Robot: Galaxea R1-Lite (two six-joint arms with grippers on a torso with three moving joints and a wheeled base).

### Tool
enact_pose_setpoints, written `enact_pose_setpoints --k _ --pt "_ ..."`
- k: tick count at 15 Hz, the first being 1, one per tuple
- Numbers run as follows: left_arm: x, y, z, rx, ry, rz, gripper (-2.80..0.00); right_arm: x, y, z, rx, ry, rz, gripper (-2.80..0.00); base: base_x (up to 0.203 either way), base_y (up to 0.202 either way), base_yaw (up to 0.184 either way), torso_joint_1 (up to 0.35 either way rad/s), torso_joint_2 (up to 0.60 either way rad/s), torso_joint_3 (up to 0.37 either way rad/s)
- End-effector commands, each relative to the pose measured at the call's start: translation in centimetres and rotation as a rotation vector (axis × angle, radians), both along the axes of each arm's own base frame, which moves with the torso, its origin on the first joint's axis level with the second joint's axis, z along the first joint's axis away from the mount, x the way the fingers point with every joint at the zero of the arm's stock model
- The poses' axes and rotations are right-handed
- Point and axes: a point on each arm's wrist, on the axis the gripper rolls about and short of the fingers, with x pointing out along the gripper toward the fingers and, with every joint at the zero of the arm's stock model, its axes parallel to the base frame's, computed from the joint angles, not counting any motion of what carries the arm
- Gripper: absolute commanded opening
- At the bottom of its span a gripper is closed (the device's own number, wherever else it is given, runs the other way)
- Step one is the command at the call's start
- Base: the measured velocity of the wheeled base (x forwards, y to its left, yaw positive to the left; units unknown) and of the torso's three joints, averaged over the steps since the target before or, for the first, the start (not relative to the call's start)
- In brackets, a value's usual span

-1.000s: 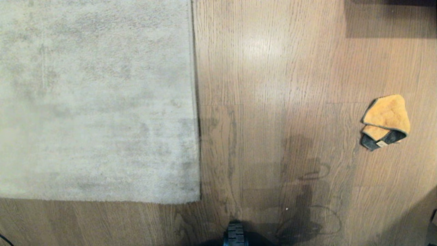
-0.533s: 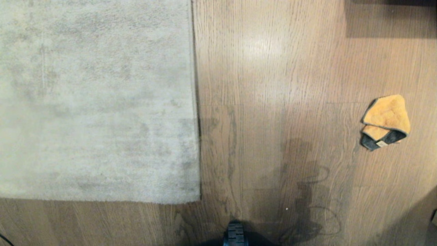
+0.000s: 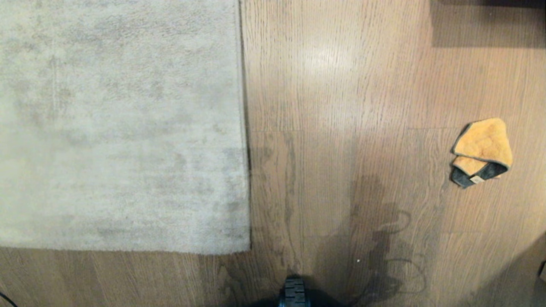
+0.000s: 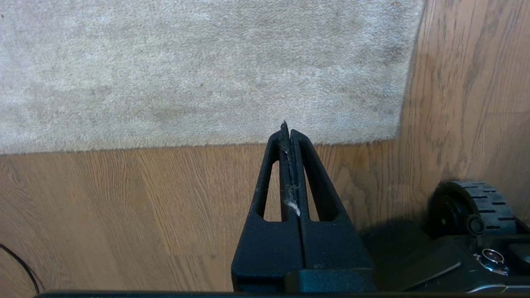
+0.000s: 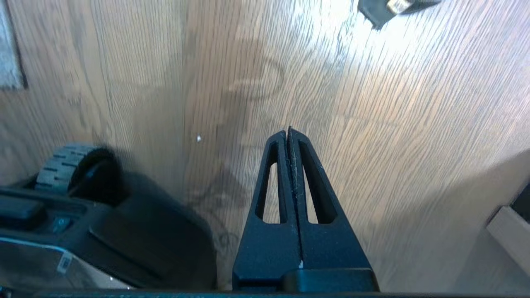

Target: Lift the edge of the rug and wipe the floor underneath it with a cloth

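Head view: the rug edge (image 3: 244, 128) is seen as a straight border running up the frame, ending in a corner near the lower middle. The rug lies flat on the floor (image 3: 341, 106), pale grey-beige and mottled. The cloth (image 3: 482, 151) is seen on bare planks to the robot's right, well apart from the rug, folded, orange pile up with a dark grey patch at its near end. A black wheel (image 3: 294, 292) of the base shows at the bottom edge. A dark shadow falls on the floor just right of the wheel. Neither arm is in this view.

Left wrist view: the left gripper (image 4: 286, 128) is held above the floor, its tip seen against the near border of the rug, close to the rug's corner (image 4: 397, 134). Its fingers (image 4: 308, 174) are pressed together with nothing between them but a wisp of pale lint. Contact with the rug cannot be judged. Part of the base and its wheel (image 4: 476, 203) is seen beside it.

Right wrist view: the right gripper (image 5: 289, 132) is held over bare floor (image 5: 393, 124). Its fingers (image 5: 314, 182) are pressed together and empty. Only the dark corner of the cloth (image 5: 379, 10) is seen at the frame edge, well apart from the tip. A sliver of rug (image 5: 8, 58) is seen at the opposite edge.
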Motion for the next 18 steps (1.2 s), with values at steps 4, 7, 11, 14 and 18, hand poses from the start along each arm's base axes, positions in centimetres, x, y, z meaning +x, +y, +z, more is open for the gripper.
enact_pose_setpoints --k 4,7,11,14,18 --pt "-0.01 0.00 0.01 0.000 -0.001 0.000 -2.80 -0.14 0.00 -0.07 0.000 -0.020 0.001 -2.80 0.000 0.000 0.000 0.000 0.00 0.000" --pt "-0.01 0.00 0.01 0.000 -0.001 0.000 -2.80 -0.14 0.00 -0.07 0.000 -0.020 0.001 -2.80 0.000 0.000 0.000 0.000 0.00 0.000" --pt "-0.01 0.00 0.01 0.000 -0.001 0.000 -2.80 -0.14 0.00 -0.07 0.000 -0.020 0.000 -2.80 0.000 0.000 0.000 0.000 0.00 0.000" --pt "-0.01 0.00 0.01 0.000 -0.001 0.000 -2.80 -0.14 0.00 -0.07 0.000 -0.020 0.000 -2.80 0.000 0.000 0.000 0.000 0.00 0.000" --pt "-0.01 0.00 0.01 0.000 -0.001 0.000 -2.80 -0.14 0.00 -0.07 0.000 -0.020 0.000 -2.80 0.000 0.000 0.000 0.000 0.00 0.000"
